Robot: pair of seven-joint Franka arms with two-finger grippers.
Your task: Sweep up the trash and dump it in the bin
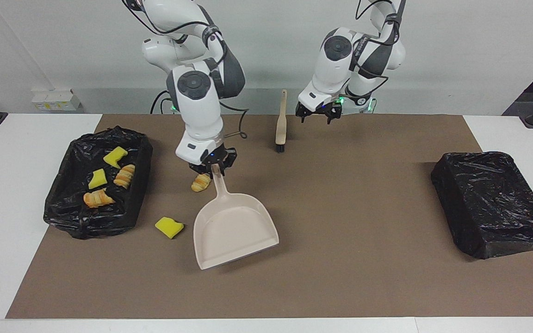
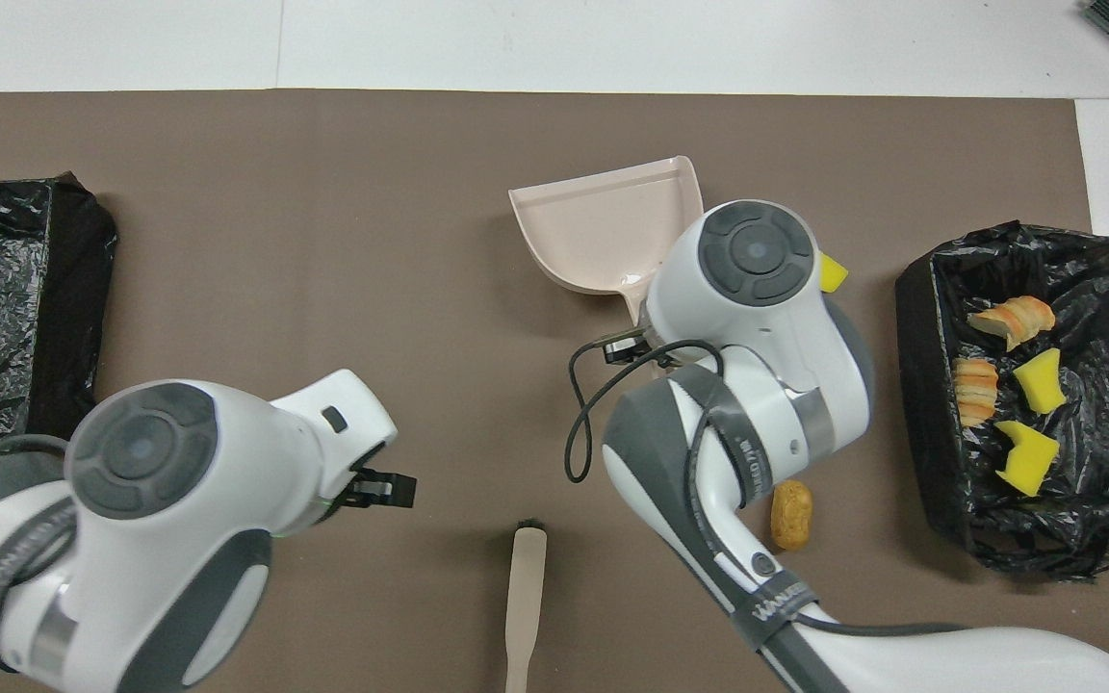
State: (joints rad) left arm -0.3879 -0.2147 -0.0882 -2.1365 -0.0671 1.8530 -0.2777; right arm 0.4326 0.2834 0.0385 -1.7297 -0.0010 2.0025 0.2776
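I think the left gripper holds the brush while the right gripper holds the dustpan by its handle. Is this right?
Not quite. The left gripper is open and holds nothing; the brush lies on the mat, apart from it, as the facing view shows. The right gripper does hold the dustpan by its handle.

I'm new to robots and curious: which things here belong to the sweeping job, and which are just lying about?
Job: dustpan, held by right gripper; brush, lying beside open left gripper; bag-lined bin; loose yellow sponge chunk, croissant, bread roll.
Lying about: black-wrapped box; brown mat.
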